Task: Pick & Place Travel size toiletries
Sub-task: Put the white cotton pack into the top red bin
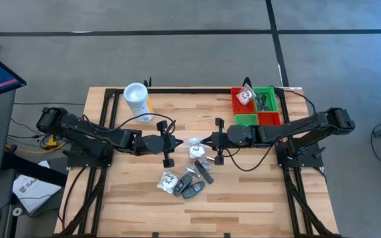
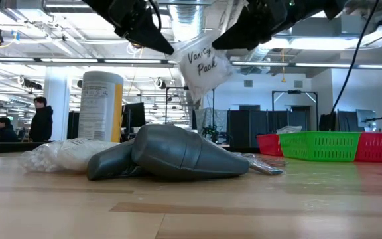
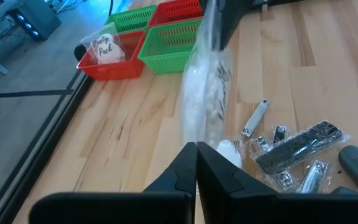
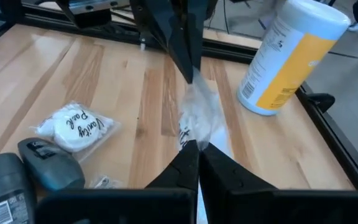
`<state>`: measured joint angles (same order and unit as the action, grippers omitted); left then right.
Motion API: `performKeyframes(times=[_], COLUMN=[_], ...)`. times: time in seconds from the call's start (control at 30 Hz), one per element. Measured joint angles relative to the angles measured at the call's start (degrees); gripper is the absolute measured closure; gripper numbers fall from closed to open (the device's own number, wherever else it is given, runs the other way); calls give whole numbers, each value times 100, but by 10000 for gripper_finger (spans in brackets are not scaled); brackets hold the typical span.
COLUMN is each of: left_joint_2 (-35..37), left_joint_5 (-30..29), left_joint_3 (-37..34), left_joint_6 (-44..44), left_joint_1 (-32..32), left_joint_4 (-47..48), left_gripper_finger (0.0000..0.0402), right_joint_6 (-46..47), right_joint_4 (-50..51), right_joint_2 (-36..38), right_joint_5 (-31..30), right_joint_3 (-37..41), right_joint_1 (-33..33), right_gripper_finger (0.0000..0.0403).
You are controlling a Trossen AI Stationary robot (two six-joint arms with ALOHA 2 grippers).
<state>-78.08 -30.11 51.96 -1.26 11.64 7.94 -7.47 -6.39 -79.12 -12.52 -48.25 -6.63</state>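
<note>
High view: a clear-wrapped vanity packet (image 1: 193, 142) hangs above mid-table, pinched at opposite ends by the left gripper (image 1: 176, 142) and right gripper (image 1: 207, 141), both clamped on it. Other toiletries (image 1: 184, 183) lie just nearer; red and green bins (image 1: 265, 111) sit far right.

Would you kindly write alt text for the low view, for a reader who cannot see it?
Two dark grippers, left and right, together hold a clear-wrapped white packet marked "Vanity Pack" in the air above the wooden table. Below lie dark grey little bottles and another white packet, with a yellow-labelled white canister behind and red and green plastic bins to the right.
</note>
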Motion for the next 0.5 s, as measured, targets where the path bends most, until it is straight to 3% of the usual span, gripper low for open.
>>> performKeyframes(times=[0.5], left_joint_2=[152], left_joint_5=[-199], left_joint_3=[-9], left_joint_6=[-20], left_joint_1=[1], left_joint_4=[-6], left_gripper_finger=[401], right_joint_6=[150], right_joint_4=[564], right_joint_2=[355], right_joint_5=[-141], right_joint_3=[0], right_joint_1=[6], right_gripper_finger=[403])
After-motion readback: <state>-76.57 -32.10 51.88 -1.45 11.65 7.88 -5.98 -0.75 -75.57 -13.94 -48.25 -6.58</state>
